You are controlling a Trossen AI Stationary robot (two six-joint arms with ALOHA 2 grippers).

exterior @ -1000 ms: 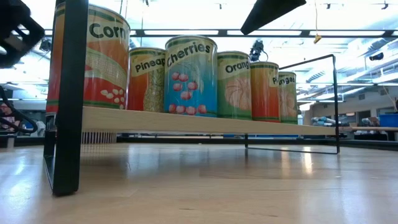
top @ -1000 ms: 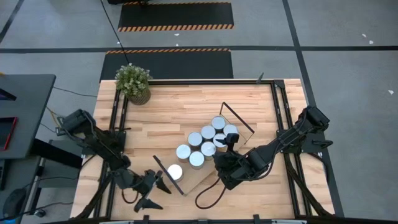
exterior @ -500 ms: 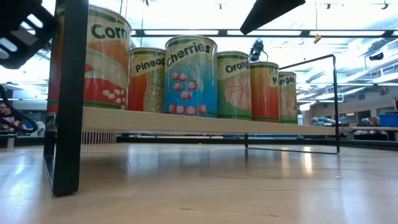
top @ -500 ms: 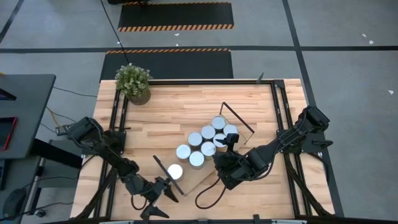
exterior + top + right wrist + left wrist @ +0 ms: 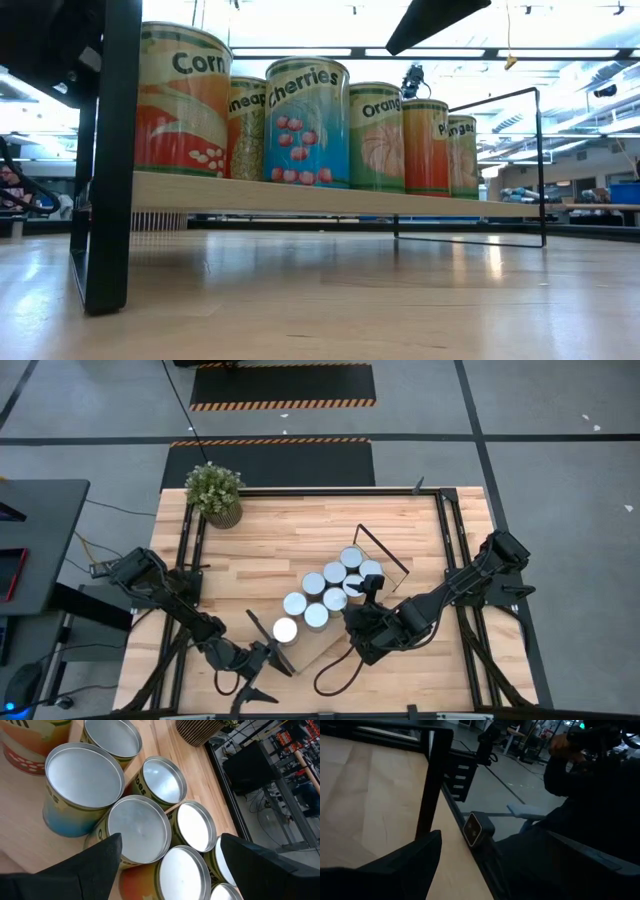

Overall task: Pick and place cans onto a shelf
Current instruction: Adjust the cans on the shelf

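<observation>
We see a potted green plant (image 5: 214,493) on the far left corner of the wooden tabletop (image 5: 290,540). Grey floor around it, with striped black mats (image 5: 282,387) beyond. A dark desk (image 5: 35,540) stands off the table's left.

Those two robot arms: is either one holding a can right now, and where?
Neither. The right gripper hovers open above the cans; the left gripper is empty.

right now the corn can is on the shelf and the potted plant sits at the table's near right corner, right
Not quite. The corn can is on the shelf, but the potted plant sits at the table's far left corner, as the high view shows.
</observation>
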